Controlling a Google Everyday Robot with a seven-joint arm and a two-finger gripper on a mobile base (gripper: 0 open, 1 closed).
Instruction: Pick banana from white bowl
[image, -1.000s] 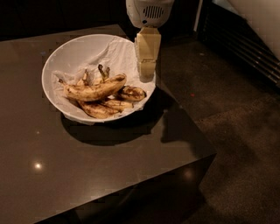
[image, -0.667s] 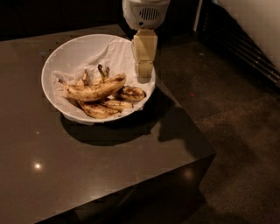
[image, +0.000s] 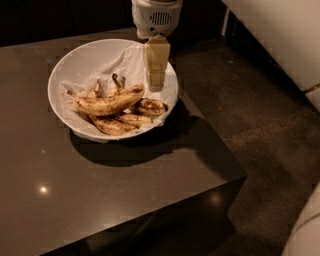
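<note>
The white bowl sits on a dark table, lined with crumpled white paper. The banana is the longest, palest one, curved, lying on top of the pile in the bowl's middle. Shorter, darker bananas lie under and beside it, and a stubby one lies at the right. My gripper hangs over the bowl's right side, just up and right of the banana's right end, not touching it. It holds nothing that I can see.
The dark glossy table ends at a front-right corner near the bowl. A dark speckled floor lies to the right. My white arm shows at the upper right. A pale object sits at the lower right.
My gripper has moved left and a little further over the bowl, closer to the banana. The bananas and the bowl have not moved.
</note>
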